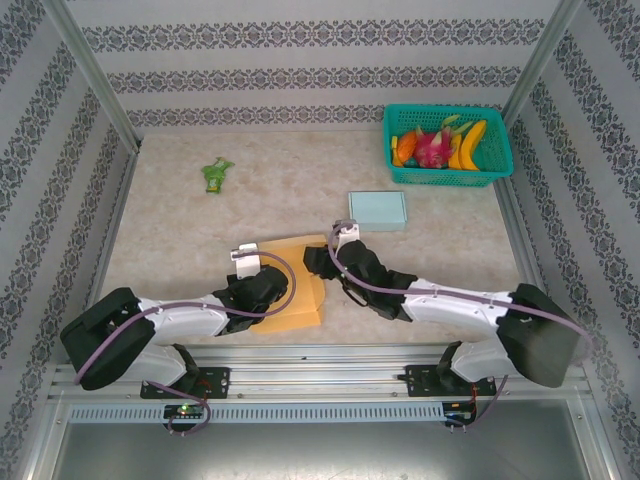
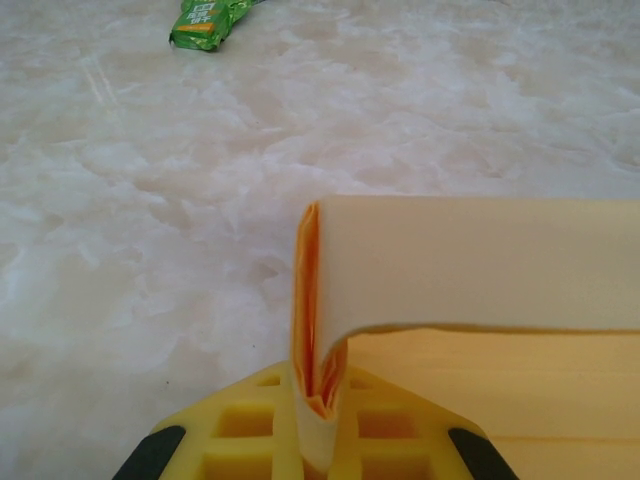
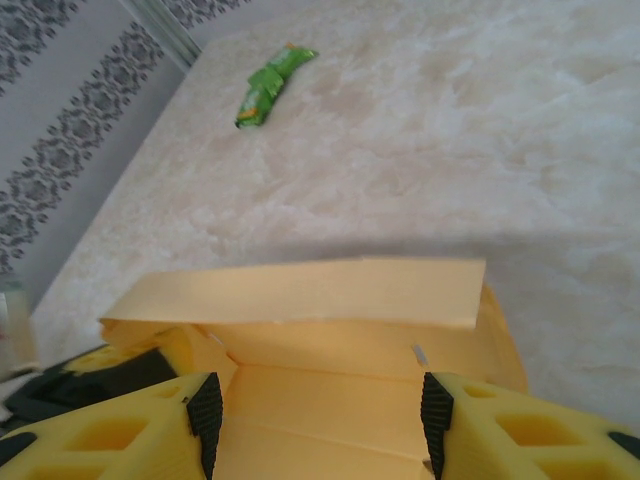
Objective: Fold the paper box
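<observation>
The yellow paper box (image 1: 297, 285) lies partly folded on the table between the two arms. My left gripper (image 2: 320, 415) is shut on a folded corner of the paper box (image 2: 470, 270), pinching the doubled wall upright. In the top view the left gripper (image 1: 262, 283) sits at the box's left side. My right gripper (image 3: 315, 420) is open, its fingers (image 3: 205, 415) spread over the box floor (image 3: 320, 400), facing the raised far wall (image 3: 300, 290). From above, the right gripper (image 1: 325, 262) is at the box's right edge.
A green snack packet (image 1: 216, 174) lies at the back left. A light blue flat box (image 1: 378, 210) rests behind the right gripper. A teal basket (image 1: 447, 175) of fruit stands at the back right. Metal frame posts edge the table.
</observation>
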You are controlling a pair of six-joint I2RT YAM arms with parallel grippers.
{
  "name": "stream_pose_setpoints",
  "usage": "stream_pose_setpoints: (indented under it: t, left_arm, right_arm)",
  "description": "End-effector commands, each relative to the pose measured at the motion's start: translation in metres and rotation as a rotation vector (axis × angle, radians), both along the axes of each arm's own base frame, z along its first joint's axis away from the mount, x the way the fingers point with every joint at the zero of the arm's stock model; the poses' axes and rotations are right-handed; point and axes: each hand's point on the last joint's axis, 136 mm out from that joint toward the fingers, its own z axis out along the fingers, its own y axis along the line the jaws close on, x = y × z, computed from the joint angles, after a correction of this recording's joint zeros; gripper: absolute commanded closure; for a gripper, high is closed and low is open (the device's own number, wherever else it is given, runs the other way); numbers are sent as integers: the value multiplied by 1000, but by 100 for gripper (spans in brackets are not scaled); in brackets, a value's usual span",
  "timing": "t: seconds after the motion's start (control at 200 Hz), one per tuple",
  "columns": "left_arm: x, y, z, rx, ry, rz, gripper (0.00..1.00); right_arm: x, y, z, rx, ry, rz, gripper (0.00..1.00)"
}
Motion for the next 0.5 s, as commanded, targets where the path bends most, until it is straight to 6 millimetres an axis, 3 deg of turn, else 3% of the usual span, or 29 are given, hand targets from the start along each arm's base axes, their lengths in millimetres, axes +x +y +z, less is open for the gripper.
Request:
stream_pose_setpoints:
  t: [0.0,0.245,0.495]
  left_arm:
    - [2,3,8,-23,-11,26,100]
    - [0,3,6,-30,-7,16,100]
    - [-2,6,4,-21,-4,20,100]
  right_arm:
    - [4,6,-18,29,28,-15,43]
    - [29,-2,-42,154,86,-61,45]
    - [38,-10,-40,273,52,-72,45]
